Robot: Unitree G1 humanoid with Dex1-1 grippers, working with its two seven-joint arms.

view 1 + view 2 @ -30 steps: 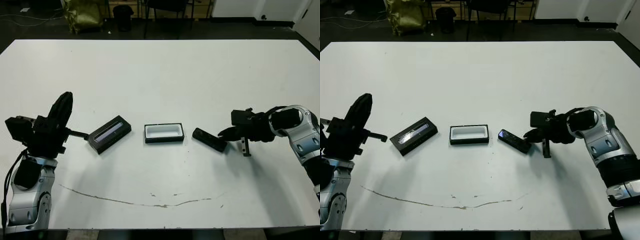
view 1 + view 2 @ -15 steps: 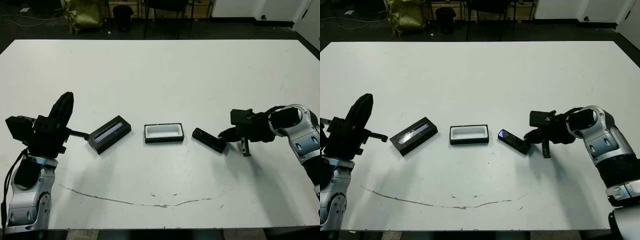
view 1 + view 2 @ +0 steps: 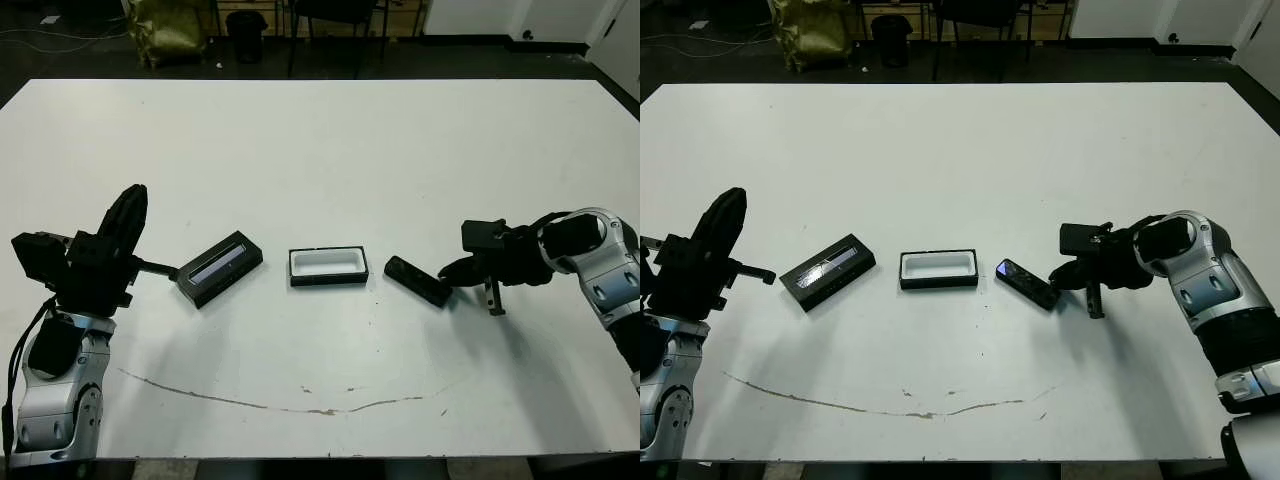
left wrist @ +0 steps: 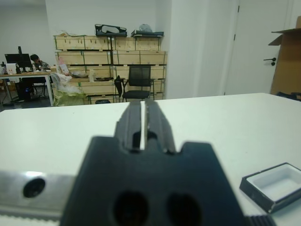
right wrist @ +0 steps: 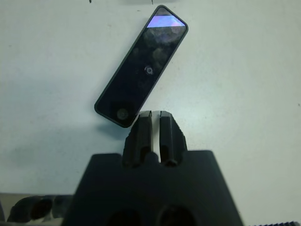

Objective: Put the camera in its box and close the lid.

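camera: flat on table, right of box, tilted
box: lidless, white inside showing, between lid and camera
lid: left of box, strip up
right gripper: fingers together, tips at camera's near end
left gripper: fingers together, raised, holding nothing

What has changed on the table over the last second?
Almost nothing. The right gripper stays shut, its tip by the near end of the camera, holding nothing; any drift is too slight to call. The camera, the box and the lid lie where they were, in a row, box uncovered. The left gripper stays shut and raised beside the lid.
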